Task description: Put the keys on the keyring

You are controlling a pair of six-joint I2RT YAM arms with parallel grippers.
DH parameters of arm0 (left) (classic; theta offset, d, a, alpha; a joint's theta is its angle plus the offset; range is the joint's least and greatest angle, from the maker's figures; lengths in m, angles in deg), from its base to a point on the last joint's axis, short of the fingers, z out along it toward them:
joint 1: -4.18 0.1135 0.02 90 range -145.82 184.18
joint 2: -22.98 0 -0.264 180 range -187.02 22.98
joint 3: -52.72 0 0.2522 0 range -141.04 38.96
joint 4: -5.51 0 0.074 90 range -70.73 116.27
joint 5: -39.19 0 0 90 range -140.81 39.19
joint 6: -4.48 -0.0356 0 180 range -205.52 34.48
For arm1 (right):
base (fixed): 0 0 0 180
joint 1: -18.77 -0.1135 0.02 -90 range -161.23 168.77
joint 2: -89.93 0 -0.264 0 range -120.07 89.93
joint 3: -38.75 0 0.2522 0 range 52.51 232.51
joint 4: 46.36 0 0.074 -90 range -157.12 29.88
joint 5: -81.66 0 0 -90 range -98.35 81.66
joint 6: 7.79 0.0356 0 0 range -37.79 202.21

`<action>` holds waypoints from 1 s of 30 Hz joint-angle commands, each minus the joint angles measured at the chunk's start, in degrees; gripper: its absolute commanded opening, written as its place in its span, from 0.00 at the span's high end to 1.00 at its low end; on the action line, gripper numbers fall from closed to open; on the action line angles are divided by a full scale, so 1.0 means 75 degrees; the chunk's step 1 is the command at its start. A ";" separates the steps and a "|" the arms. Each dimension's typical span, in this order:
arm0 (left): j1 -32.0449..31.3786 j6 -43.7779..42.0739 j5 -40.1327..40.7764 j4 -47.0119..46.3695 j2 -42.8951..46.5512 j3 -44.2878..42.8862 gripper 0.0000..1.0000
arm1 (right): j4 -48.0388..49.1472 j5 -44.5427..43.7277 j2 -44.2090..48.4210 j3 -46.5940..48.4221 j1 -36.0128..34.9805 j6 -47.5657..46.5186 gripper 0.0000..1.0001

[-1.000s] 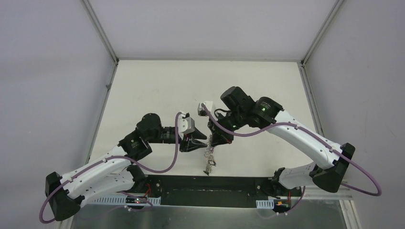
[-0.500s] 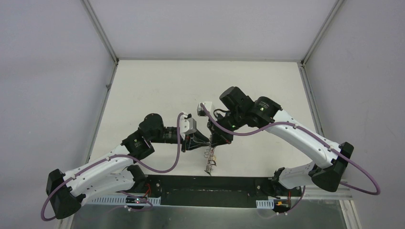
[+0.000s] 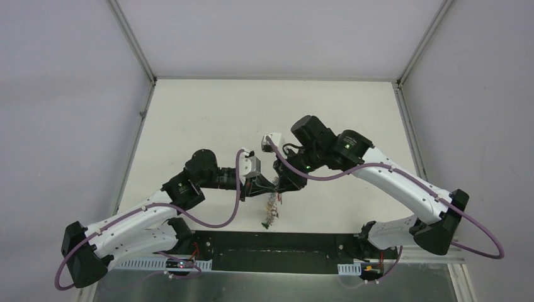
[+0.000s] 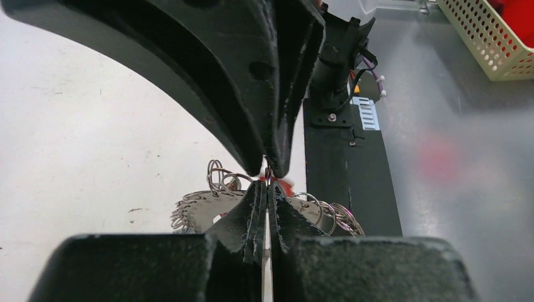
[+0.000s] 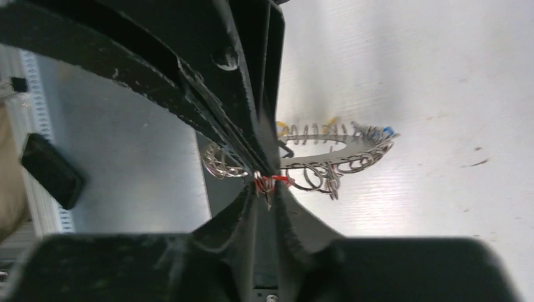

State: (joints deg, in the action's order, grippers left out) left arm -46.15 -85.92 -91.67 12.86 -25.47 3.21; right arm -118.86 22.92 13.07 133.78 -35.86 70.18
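Two black grippers meet tip to tip above the pale table (image 3: 208, 113), toward its front edge. The left gripper (image 3: 267, 185) is pressed fully shut on something thin at the meeting point, too small to name. The right gripper (image 3: 284, 184) has its jaws almost together around a red key tag (image 5: 271, 182), but whether it truly grips I cannot tell. The keyring (image 3: 271, 211) sits just beyond their tips, reaching toward the front edge; whether its far end touches the table is unclear. It looks like stiff, fairly heavy metal. Its fringe of small silver loops (image 5: 315, 173) seems loose, thin and slippery, likely to swing and snag. The flat silver band is probably the surest place to hold, not a loop. Open table lies behind and to both sides, while the black strip (image 3: 283, 242) along the front edge is close.
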 commanded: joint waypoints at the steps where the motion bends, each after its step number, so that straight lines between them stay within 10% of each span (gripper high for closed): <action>1: -0.0110 0.0209 0.0029 -0.0320 0.0344 -0.0045 1.00 | 0.1167 -0.0299 0.0656 -0.0272 0.0034 0.0247 0.71; 5: -0.0106 0.0610 0.0566 -0.1154 0.0867 0.0379 1.00 | 0.2214 -0.0296 0.1461 -0.1046 0.0114 0.0378 0.58; 22: -0.0107 0.1424 0.0616 -0.5032 0.1417 0.1360 1.00 | 0.6494 0.1202 0.3626 -0.3404 0.0263 0.0983 0.56; 30: -0.0110 0.1527 0.0497 -0.5359 0.1327 0.1365 1.00 | 0.6952 0.1206 0.3575 -0.3498 0.0265 0.1162 0.86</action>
State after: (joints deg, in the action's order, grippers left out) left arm -46.50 -75.52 -87.00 -19.51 -16.26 13.66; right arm -71.45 31.07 39.60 107.88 -34.18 77.89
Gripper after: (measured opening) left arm 0.009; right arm 0.202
